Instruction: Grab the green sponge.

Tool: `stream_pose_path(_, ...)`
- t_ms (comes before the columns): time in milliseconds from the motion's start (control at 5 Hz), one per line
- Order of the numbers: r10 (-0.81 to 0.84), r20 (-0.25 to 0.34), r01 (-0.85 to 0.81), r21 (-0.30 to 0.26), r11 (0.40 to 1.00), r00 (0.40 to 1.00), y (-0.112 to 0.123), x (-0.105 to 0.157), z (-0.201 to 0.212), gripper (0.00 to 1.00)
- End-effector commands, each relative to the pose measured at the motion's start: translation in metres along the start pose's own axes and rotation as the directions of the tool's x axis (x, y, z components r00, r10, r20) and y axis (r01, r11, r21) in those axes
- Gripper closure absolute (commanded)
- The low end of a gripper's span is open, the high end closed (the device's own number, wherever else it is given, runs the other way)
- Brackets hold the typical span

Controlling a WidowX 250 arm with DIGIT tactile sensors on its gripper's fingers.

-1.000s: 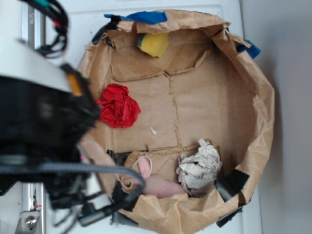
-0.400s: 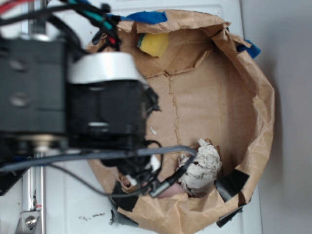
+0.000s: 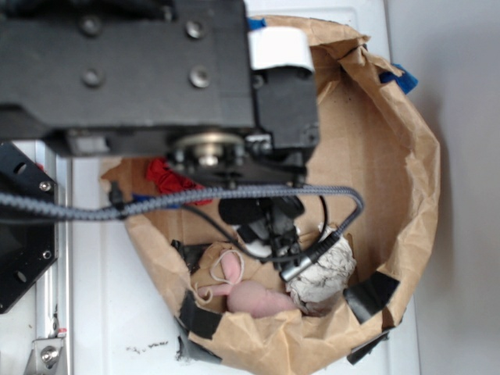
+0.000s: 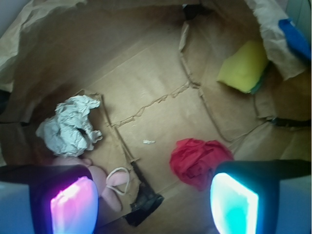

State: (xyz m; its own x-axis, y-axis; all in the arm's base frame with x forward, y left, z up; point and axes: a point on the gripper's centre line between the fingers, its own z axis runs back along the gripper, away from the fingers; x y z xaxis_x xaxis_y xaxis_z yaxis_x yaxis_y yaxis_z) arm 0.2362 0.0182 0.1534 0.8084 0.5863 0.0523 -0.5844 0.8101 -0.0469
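We are hovering with the gripper [image 4: 153, 202] spread wide and empty, the green sponge [image 4: 242, 67] sitting at two o'clock against the paper wall [image 4: 273, 34], risking snagging the nearer red cloth [image 4: 197, 161] instead.

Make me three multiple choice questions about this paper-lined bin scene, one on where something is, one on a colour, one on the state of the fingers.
1. In the wrist view, where does the green sponge lie?
A. upper right
B. lower left
C. dead centre

2. What colour is the cloth ball?
A. blue
B. red
C. white

3. How are the fingers set?
A. shut on the sponge
C. shut on the paper wad
B. apart, holding nothing

Answers: 1 A, the sponge sits by the far paper wall at upper right. 2 B, the ruffled cloth is plainly red. 3 B, the gripper shows bare floor between its lit pads.
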Motion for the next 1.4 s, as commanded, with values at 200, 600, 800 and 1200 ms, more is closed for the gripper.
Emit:
stream_pose_path(200,0.209,0.094,-0.204,-0.06,0.977,0.973,0.007,0.039,-0.001,0.0)
stream_pose_path(600,0.396,0.156,-0.394,-0.043,0.918,0.905,0.015,0.075,-0.03,0.0)
stream_pose_path(800,0.457,0.189,-0.454,-0.063,0.889,0.869,0.021,0.07,-0.037,0.0)
stream_pose_path(1200,0.506,0.243,-0.51,-0.049,0.859,0.828,0.032,0.06,-0.046,0.0)
